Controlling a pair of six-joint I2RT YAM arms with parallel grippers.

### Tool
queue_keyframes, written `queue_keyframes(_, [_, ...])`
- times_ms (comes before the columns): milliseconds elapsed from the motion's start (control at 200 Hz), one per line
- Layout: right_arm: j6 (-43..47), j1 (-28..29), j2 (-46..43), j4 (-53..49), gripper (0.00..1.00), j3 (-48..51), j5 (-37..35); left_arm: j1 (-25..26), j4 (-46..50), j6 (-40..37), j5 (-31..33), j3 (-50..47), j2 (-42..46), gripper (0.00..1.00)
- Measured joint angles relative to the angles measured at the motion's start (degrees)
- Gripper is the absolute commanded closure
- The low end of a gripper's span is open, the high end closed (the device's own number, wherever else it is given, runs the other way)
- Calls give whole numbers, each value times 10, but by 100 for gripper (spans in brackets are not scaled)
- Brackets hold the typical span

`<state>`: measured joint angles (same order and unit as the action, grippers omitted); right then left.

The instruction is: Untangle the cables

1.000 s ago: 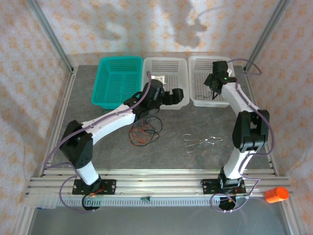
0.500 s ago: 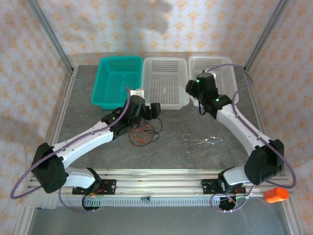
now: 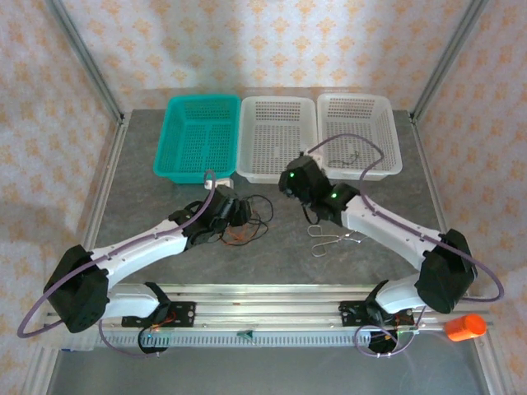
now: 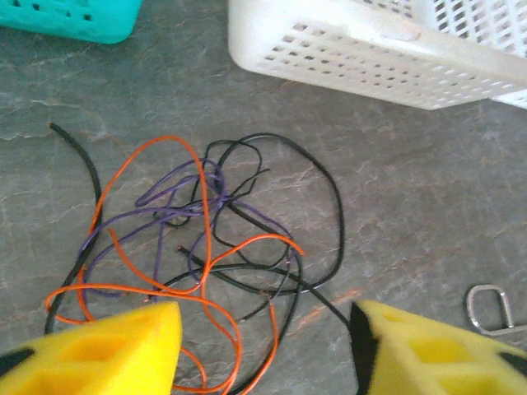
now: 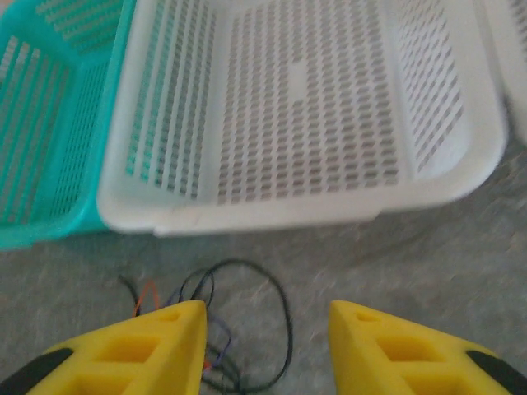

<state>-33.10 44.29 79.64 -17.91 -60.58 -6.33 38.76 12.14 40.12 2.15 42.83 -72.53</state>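
Note:
The cables (image 3: pixel 249 224) lie tangled on the grey table in front of the middle white basket; black, orange and purple strands cross each other. In the left wrist view the tangle (image 4: pixel 206 239) spreads just ahead of my left gripper (image 4: pixel 263 346), which is open and low over its near edge. My left gripper (image 3: pixel 239 212) sits at the tangle's left side. My right gripper (image 3: pixel 290 183) hangs open to the right of the cables, and the black loop (image 5: pixel 284 321) shows between its fingers (image 5: pixel 265 329), apart from them.
A teal basket (image 3: pixel 202 99), a middle white basket (image 3: pixel 278 100) and a right white basket (image 3: pixel 358 97) with thin dark strands line the back. A silver wire clip (image 3: pixel 333 239) lies right of the tangle. An orange object (image 3: pixel 465 327) sits by the near right rail.
The right gripper left the right white basket and swung left and nearer, ending beside the tangle. The left gripper drew back from the middle basket and came down to the cables.

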Motion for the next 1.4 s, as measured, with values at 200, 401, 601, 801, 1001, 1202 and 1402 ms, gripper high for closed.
queue_keyframes(200, [-79,67,29,35,62,31,21,-25,4,-5,-18,1,-38,56])
queue_keyframes(401, [-134,69,66,72,64,67,67,-54,21,-30,-48,26,-76,65])
queue_keyframes(601, [-156,61,81,87,67,67,113,-55,38,-46,-63,61,-107,73])
queue_keyframes(801, [-164,57,81,99,67,68,127,-55,74,-68,-59,83,-127,73])
queue_keyframes(1001, [-178,43,81,108,68,80,146,-55,89,-88,-57,105,-146,73])
queue_keyframes(1202, [-195,19,81,138,67,110,182,-55,99,-103,-57,123,-170,73])
queue_keyframes(1402, [-198,18,80,146,68,116,197,-55,104,-107,-57,134,-189,73])
